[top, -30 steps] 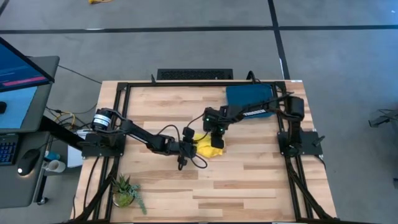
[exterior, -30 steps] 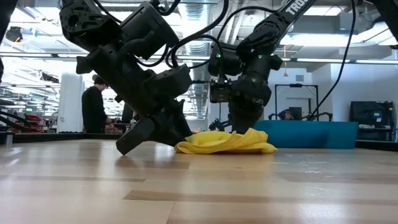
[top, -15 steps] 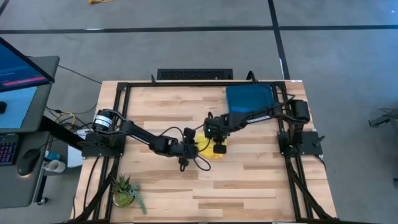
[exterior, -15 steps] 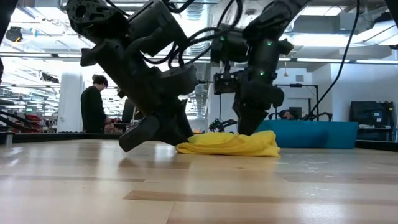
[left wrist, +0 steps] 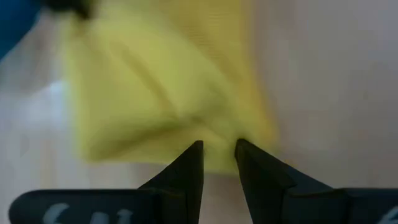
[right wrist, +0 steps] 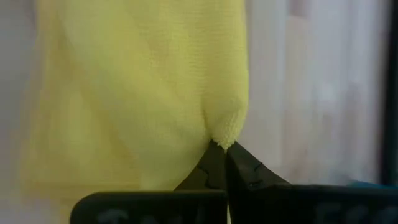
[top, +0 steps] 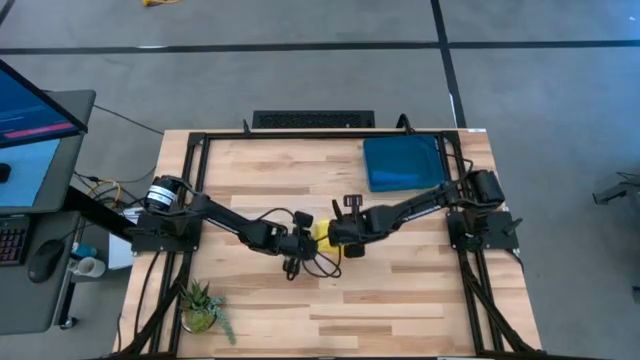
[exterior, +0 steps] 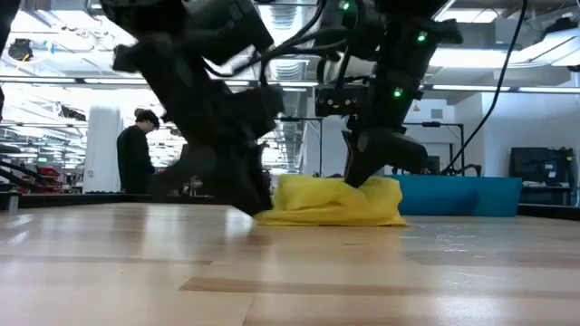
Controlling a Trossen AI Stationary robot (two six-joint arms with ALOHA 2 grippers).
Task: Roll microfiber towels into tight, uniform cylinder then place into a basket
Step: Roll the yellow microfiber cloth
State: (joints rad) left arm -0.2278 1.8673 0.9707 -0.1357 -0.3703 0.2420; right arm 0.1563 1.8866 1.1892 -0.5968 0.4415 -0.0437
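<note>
Arms meeting low, fingers (right wrist: 221, 152) pinching yellow towel (right wrist: 143, 87)

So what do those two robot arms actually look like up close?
Both are dark, jointed metal arms with loose black cables looping along them. The right arm carries white lettering and small green lights; the left arm has a silver joint. Each claw ends in two slim, pointed black fingers.
</note>
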